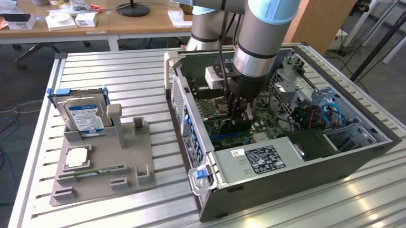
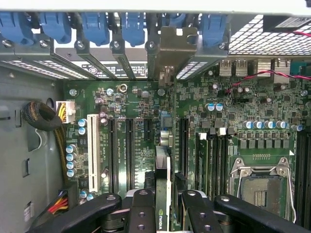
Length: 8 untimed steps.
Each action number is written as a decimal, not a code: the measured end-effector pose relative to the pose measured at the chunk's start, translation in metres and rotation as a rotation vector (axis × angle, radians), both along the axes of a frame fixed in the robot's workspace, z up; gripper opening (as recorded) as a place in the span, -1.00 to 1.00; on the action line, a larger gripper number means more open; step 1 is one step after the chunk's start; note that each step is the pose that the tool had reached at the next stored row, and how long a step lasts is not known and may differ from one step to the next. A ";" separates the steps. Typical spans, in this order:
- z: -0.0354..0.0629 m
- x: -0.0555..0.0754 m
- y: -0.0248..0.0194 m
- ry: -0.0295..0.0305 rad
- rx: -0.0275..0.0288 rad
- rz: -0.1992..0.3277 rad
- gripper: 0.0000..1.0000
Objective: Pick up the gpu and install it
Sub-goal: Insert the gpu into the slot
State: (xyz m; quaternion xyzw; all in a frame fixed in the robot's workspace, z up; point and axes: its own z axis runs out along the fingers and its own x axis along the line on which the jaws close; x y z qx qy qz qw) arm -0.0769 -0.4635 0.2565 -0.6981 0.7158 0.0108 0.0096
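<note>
The gpu is on edge so its bottom can meet a motherboard slot, with its bracket toward the case wall. My hand is nearly closed, pinching the card from both sides. The card hangs straight below it, inside the case. Can't tell if it's seated.

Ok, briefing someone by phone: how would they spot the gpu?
Find the open computer case, where the arm reaches over the green motherboard. The gpu is the thin dark card standing on edge, clamped in the gripper. Its silvery end bracket sets it apart from the empty black slots alongside.
</note>
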 end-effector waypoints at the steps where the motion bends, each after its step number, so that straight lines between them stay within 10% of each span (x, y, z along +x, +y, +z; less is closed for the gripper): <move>1: 0.0000 0.000 0.0002 0.0000 0.0000 0.000 -0.48; 8: -0.0011 0.000 0.0007 0.0000 -0.0001 0.000 -0.48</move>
